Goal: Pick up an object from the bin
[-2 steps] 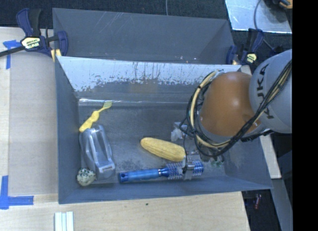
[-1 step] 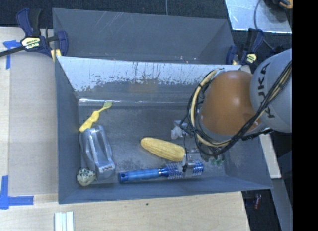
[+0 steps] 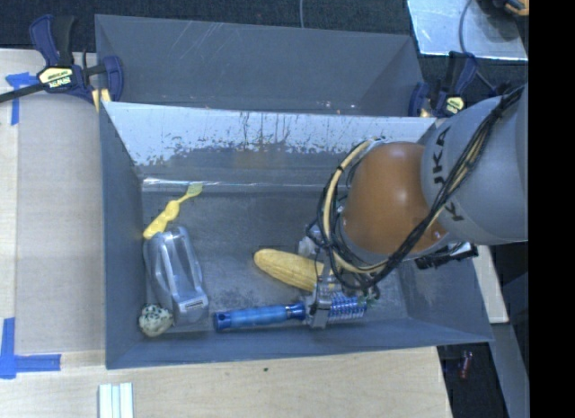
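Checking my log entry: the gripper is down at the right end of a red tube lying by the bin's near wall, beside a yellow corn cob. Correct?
No: the tube is blue, not red. The camera view shows the gripper at its right end, by the bin's near wall, beside the yellow corn cob.

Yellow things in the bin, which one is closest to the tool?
The corn cob mid-floor, its right end beside the tool. The other, a thin yellow piece, lies far off at the left wall.
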Available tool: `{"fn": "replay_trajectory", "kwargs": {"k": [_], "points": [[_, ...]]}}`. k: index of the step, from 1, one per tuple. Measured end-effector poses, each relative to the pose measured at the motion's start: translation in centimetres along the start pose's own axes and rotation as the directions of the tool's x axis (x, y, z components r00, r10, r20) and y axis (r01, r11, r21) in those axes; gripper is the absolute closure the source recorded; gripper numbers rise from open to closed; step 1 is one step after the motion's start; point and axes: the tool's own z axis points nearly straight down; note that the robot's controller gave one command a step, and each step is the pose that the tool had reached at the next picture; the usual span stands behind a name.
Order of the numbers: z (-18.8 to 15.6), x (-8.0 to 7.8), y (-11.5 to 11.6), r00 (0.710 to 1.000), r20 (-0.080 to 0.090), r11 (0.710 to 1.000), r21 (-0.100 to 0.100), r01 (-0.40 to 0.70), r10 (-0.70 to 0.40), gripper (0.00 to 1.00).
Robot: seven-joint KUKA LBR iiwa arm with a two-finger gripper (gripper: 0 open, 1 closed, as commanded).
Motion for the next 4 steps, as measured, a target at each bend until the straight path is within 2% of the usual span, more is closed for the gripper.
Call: {"fn": "replay_trajectory", "kwargs": {"k": [1, 2, 4], "points": [[1.5, 0.3, 1.1, 0.994, -0.001, 0.994, 0.001, 0.109, -0.109, 0.00], [1.9, -0.3, 0.0, 0.978, 0.008, 0.978, -0.004, -0.209, 0.209, 1.00], [1.9, -0.3, 0.0, 0.978, 0.008, 0.978, -0.004, -0.208, 0.208, 1.00]]}}
